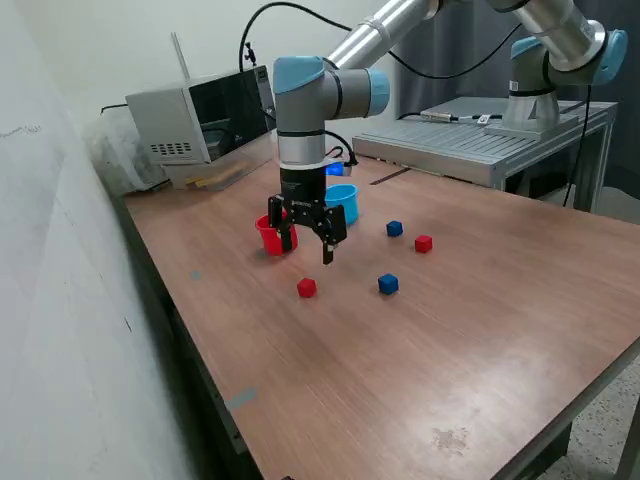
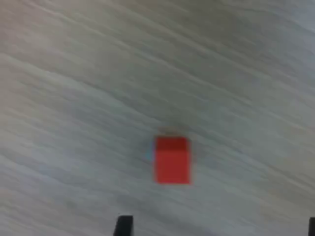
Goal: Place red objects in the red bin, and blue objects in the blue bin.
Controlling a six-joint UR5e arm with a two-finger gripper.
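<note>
Two small red cubes lie on the wooden table: one [image 1: 306, 288] near the front, the other [image 1: 423, 243] further toward the exterior view's right. Two dark blue cubes [image 1: 388, 284] [image 1: 394, 229] lie between and behind them. The red cup [image 1: 270, 236] stands partly hidden behind my gripper [image 1: 308, 246], and the light blue cup [image 1: 343, 200] stands behind it. My gripper hangs open above the table, just behind the near red cube and empty. The wrist view shows that red cube [image 2: 171, 160] on the table, blurred, with the fingertips [image 2: 124, 226] at the picture's edge.
A microwave [image 1: 200, 118] and a plastic bag stand at the table's back corner. A grey metal bench with a second arm's base [image 1: 530, 105] sits behind at the exterior view's right. A wall runs along the exterior view's left.
</note>
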